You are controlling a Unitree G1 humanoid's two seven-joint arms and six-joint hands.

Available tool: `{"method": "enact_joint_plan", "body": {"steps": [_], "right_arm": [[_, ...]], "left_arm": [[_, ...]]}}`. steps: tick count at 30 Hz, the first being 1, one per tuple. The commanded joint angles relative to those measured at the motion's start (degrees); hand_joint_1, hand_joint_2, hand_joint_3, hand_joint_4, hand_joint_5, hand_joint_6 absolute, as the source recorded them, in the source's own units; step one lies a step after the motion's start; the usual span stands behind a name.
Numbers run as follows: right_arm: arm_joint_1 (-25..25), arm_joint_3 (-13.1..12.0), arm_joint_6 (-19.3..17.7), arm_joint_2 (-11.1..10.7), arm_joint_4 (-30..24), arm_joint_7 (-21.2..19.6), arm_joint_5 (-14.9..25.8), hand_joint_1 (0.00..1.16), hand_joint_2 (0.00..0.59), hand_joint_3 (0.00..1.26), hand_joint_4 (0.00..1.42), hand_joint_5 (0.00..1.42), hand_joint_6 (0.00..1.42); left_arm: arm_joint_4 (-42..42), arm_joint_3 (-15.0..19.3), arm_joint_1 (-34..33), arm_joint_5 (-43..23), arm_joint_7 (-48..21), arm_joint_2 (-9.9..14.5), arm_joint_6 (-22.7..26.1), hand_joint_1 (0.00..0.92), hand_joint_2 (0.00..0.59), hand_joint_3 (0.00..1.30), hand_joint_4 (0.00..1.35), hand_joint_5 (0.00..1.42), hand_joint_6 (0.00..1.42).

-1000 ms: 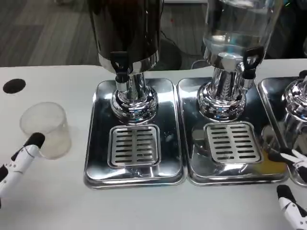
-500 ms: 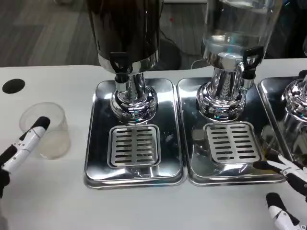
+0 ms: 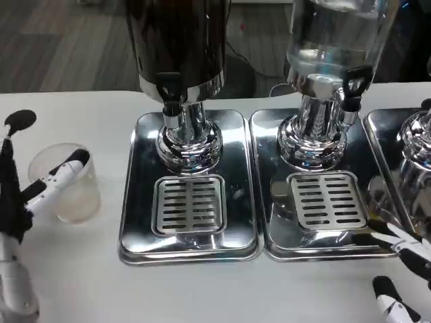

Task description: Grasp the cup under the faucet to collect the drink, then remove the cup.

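Nearest, bottom right corner: right hand (image 3: 404, 272), only a few white and black fingers in frame, spread apart, holding nothing. One fingertip lies over the front right corner of the middle drip tray (image 3: 262, 202); the lowest finger sits over the table (image 3: 202, 289) just in front of it.

Left edge: left hand (image 3: 27, 195) is raised over the table, fingers apart. One white finger with a black tip lies across the rim of the cup (image 3: 64, 182); another points up toward the far left. Cannot tell whether the finger actually touches the rim or just crosses in front of it. No closed grip on the cup is visible.

Cup: clear plastic, upright, on the table, well to the left of the left drip tray (image 3: 138, 202). Not on any grate, not under any faucet. Whether it holds any liquid I cannot tell.

Mid depth: two chrome trays side by side, edges nearly touching, each with a slotted grate, left grate (image 3: 188, 205), middle grate (image 3: 326, 200). Edge of a third tray (image 3: 377, 134) at far right.

Farther back: dark dispenser (image 3: 178, 40) on a chrome pedestal, black faucet (image 3: 168, 91) above the left tray. Clear dispenser (image 3: 337, 33), black faucet (image 3: 353, 84) above the middle tray. Part of a third chrome pedestal (image 3: 417, 138) at right edge.
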Motion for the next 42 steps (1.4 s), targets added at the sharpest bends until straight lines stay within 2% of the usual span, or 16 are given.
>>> {"method": "enact_joint_plan", "body": {"steps": [1,5,15,23,30,42], "right_arm": [[0.0,-0.3,-1.6,-0.6,0.6,1.0,1.4,0.44,0.475,0.29,0.11,0.08,0.0],[-0.4,-0.2,-2.6,-0.4,1.9,1.2,2.3,0.42,0.497,0.29,0.11,0.08,0.0],[-0.9,-0.3,-4.7,-0.5,4.0,1.7,3.8,0.41,0.508,0.31,0.13,0.08,0.0],[-1.3,-0.5,-6.3,-0.1,5.4,1.8,4.8,0.4,0.501,0.3,0.12,0.08,0.0],[-1.6,-0.5,-7.0,0.0,6.2,1.8,4.8,0.4,0.478,0.29,0.12,0.08,0.0],[-1.8,0.1,-7.6,0.0,7.1,2.0,4.4,0.4,0.472,0.29,0.12,0.08,0.0]], "left_arm": [[2.0,-2.9,-2.1,1.9,0.1,1.3,1.3,0.289,0.07,0.17,0.15,0.39,0.27],[3.0,-5.0,-3.0,3.0,-0.3,1.6,2.2,0.373,0.071,0.17,0.17,0.42,0.31],[2.6,-8.6,-3.9,5.2,-2.1,3.6,5.4,0.422,0.069,0.17,0.17,0.46,0.34],[3.5,-10.6,-5.1,6.1,-3.3,4.5,7.2,0.438,0.072,0.34,0.34,0.58,0.41],[4.4,-11.1,-5.2,6.3,-2.6,4.2,6.5,0.429,0.078,0.46,0.47,0.67,0.46],[2.2,-10.2,-3.2,6.4,0.4,3.8,4.8,0.418,0.083,0.49,0.51,0.7,0.49]]}}
